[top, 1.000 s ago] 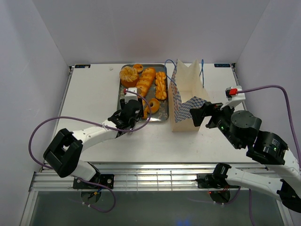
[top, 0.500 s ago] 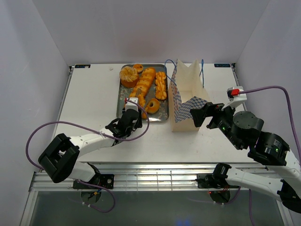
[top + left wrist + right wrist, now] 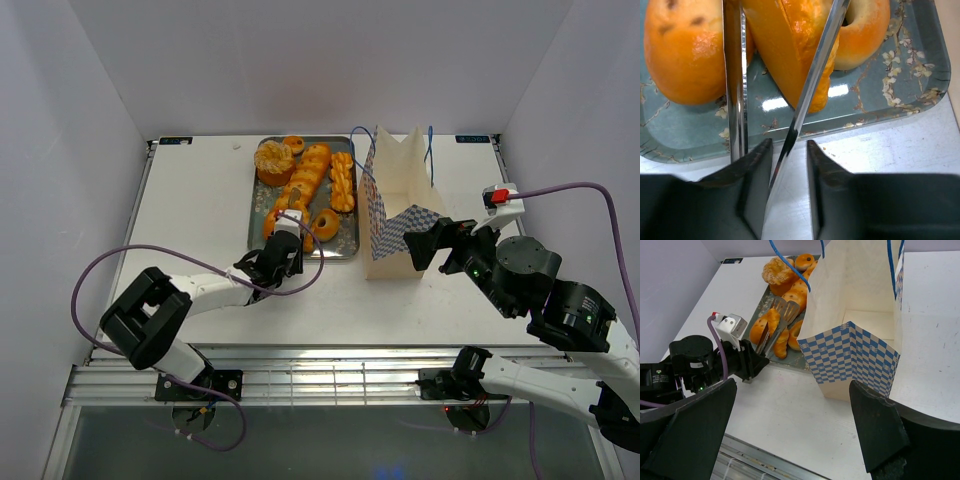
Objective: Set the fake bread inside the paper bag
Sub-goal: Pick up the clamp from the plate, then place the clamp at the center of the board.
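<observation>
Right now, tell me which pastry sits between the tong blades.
The pointed wedge-shaped pastry: the tongs have a blade on each side. The ring donut and the dark-spotted roll lie outside the blades.

Overhead top view; wrist views low, sharing tray [image 3: 900, 100].

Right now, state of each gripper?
Left gripper: jaws closed on metal tongs, which straddle a pastry.
Right gripper: jaws open, holding nothing.

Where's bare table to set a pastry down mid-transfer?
Free: table left of the tray, and the near strip between the left claw and the paper bag. Crowded: the tray, full of fake bread, with the tongs in it.
</observation>
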